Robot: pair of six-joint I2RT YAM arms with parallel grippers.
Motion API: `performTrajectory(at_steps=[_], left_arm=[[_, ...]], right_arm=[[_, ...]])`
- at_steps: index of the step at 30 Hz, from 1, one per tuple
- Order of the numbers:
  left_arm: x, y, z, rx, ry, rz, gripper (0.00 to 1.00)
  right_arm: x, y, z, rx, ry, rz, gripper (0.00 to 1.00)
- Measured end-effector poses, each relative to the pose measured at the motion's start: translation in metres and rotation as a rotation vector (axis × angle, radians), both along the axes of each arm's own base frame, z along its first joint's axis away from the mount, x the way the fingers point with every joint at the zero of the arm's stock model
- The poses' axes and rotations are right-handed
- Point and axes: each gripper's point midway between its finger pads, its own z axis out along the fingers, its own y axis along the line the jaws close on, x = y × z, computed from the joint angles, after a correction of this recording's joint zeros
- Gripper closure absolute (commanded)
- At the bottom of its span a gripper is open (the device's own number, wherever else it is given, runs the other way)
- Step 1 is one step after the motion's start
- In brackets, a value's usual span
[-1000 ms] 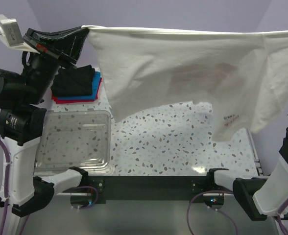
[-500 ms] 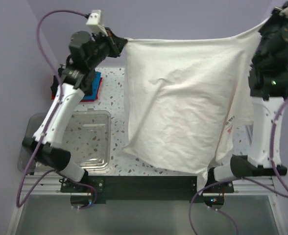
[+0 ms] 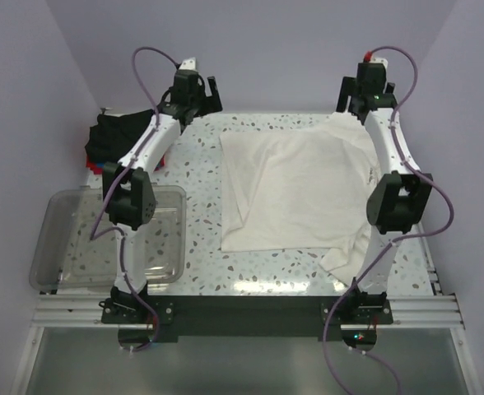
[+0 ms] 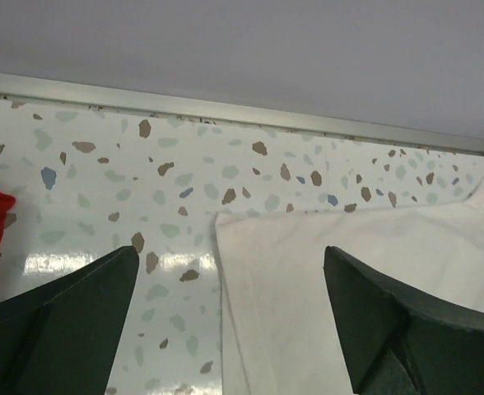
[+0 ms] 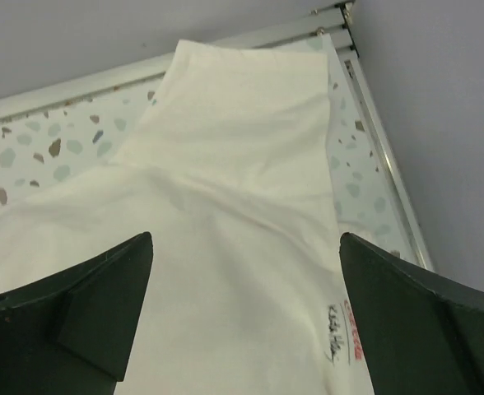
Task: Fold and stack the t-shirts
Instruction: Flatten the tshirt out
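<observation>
Terrazzo table (image 3: 202,247) now carries the white t-shirt (image 3: 295,189), which hung stretched between both arms a moment ago. It lies spread at centre-right, near hem rumpled. Left gripper (image 4: 230,255) and right gripper (image 5: 246,239) hover over its far corners, fingers wide apart and empty. Folding can probably begin. The folded stack (image 3: 117,138) waits far left.

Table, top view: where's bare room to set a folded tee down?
Best is the bare strip of table between the clear tub and the white t-shirt; a narrower strip runs along the near edge in front of the shirt. Crowded: the folded stack back left, and the right side under the right arm.
</observation>
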Motion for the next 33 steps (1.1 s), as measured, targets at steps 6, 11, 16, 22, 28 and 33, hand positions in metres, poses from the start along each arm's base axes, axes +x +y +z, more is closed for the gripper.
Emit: performTrajectory(at_steps=[6,11,16,22,28,33], left_arm=[[-0.078,-0.031,0.057,-0.041,-0.071,-0.086,0.0],[-0.142,-0.097,0.069,-0.144,-0.084,-0.238,0.0],[-0.192,-0.145,0.0,-0.167,0.081,-0.35,0.0],[-0.208,-0.138,-0.069,-0.1,0.229,-0.297,0.0],[-0.2,-0.115,-0.088,-0.018,0.243,-0.199,0.09],[-0.189,-0.098,-0.101,0.006,0.257,-0.143,0.19]], right_arm=[[-0.087,0.001,0.051,0.039,-0.059,-0.015,0.01],[-0.138,-0.004,0.061,0.106,-0.119,-0.044,0.02],[-0.156,-0.006,-0.018,0.18,0.055,-0.07,0.02],[-0.184,0.009,-0.084,0.255,0.241,-0.063,0.03],[-0.196,0.02,-0.101,0.317,0.274,-0.06,0.05],[-0.204,0.021,-0.111,0.332,0.304,-0.074,0.06]])
